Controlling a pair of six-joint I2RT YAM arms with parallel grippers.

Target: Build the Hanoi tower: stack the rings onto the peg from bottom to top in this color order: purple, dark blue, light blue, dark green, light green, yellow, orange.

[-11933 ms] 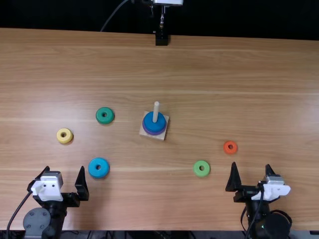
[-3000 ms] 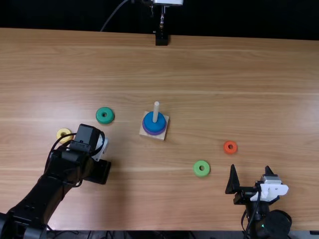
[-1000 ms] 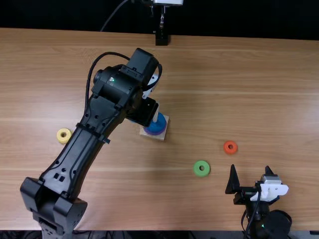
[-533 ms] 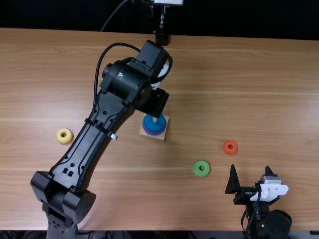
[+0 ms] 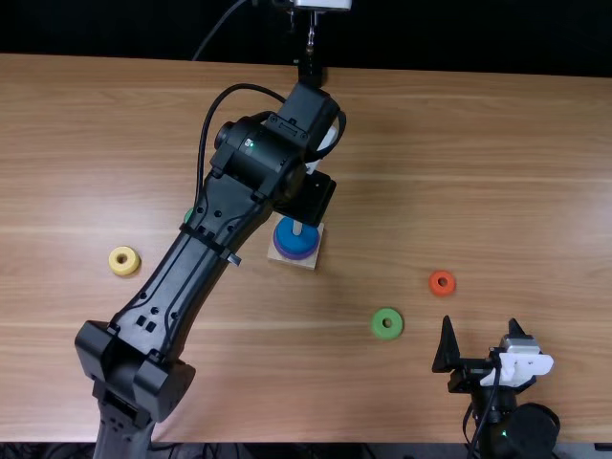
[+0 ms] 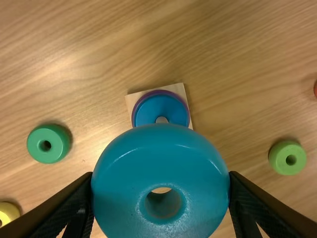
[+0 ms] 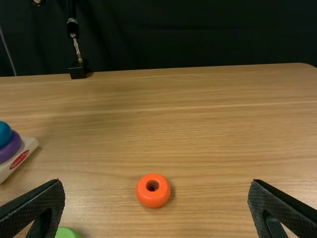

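Left gripper [image 5: 308,198]: reaches over the middle of the table [image 5: 497,172], just toward the far edge from the peg [image 5: 297,229]. Its fingers are parted only by the width of the light blue ring [image 6: 124,168], which is clamped between them and held clear of the tabletop, flat side toward the wrist camera.

Right gripper [image 5: 482,335]: positioned at the near edge, toward the right corner. Its fingers stand wide apart, with nothing gripped.

Stack: the wooden base [image 5: 308,264] sits about midway between the near and far edges. The purple ring [image 5: 296,256] is lowest; the dark blue ring [image 5: 292,239] lies directly on it. The peg projects above both.

Loose rings: the yellow ring [image 5: 131,269] and dark green ring [image 6: 57,136] lie toward the left edge, the dark green one farther from the near edge. The light green ring [image 5: 376,323] and orange ring [image 5: 434,283] lie right of the base, the orange one closer to the right edge.
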